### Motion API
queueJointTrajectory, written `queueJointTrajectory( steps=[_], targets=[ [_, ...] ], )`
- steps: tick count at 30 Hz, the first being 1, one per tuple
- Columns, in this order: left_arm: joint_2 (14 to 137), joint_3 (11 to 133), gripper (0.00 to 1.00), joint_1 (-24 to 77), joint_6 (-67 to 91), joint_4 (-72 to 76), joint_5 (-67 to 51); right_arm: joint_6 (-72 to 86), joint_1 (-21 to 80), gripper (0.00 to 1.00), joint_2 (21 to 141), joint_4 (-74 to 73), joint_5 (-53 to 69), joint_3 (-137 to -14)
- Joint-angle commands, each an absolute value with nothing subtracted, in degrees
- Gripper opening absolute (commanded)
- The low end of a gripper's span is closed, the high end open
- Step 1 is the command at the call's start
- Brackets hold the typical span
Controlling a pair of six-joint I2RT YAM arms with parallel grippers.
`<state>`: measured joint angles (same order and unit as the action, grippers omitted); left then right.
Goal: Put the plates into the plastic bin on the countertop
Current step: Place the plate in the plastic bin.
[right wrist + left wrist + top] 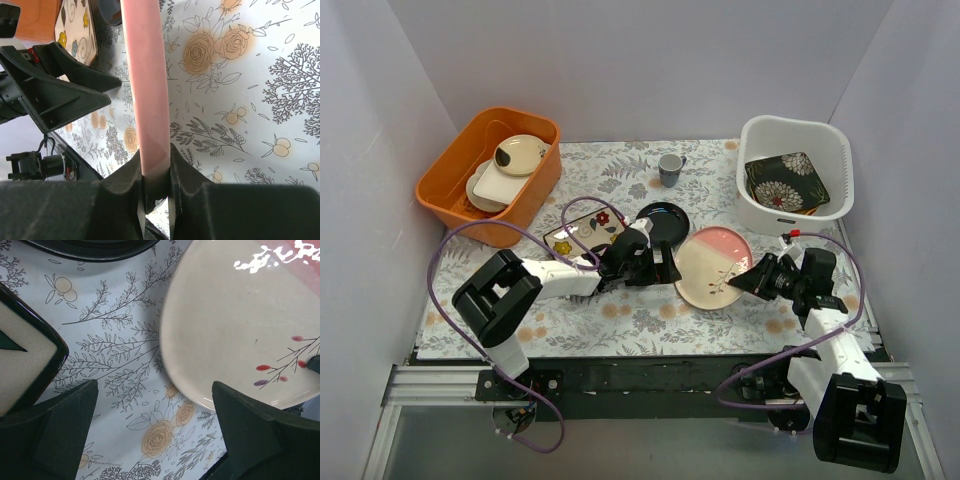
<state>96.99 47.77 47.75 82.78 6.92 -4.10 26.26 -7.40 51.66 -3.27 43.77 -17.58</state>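
Plate in hand: the pink plate [713,267] lies near the middle of the cloth [650,320], and my right gripper [748,280] is clamped on its right rim, one finger above and one below. In the right wrist view the rim [145,90] runs straight into the pinch [156,172]. I cannot tell whether its far edge is clear of the cloth.

I judge this the start of the carry. One black flowered plate [787,182] already lies in the bin [767,213], which stands behind my right arm. Next I must lift the pink plate high enough to clear the bin's rim, swing it back and right, then let go over the plate inside. A rim-only pinch could let it tip, so the lift should be slow.

My left gripper [668,268] is spread wide and empty, just beside the plate's left edge [240,330], between it and the cream square plate [585,232]. The small black plate [662,218] lies just behind it. My left arm reaches low across the cloth; my right forearm angles in from the near right corner.
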Motion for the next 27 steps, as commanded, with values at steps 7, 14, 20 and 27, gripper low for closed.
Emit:
queueJointTrajectory(
  steps=[7, 14, 20, 27],
  targets=[
    [97.7, 51.1, 0.98, 47.8, 79.3, 6.0, -7.6, 27.3, -7.4, 0.01, 46.5, -2.6, 46.2, -22.0],
    [96.9, 51.0, 0.98, 48.0, 79.3, 5.8, -7.6, 27.6, -7.4, 0.01, 46.7, -3.3, 46.5, -23.4],
    [95.1, 50.7, 0.98, 48.1, 79.0, 5.1, -7.1, 27.4, -7.4, 0.01, 47.2, -3.3, 46.9, -25.8],
    [91.5, 48.2, 0.98, 48.4, 80.2, 5.1, -6.2, 27.3, -7.3, 0.01, 51.3, -2.1, 48.4, -30.4]
  ],
)
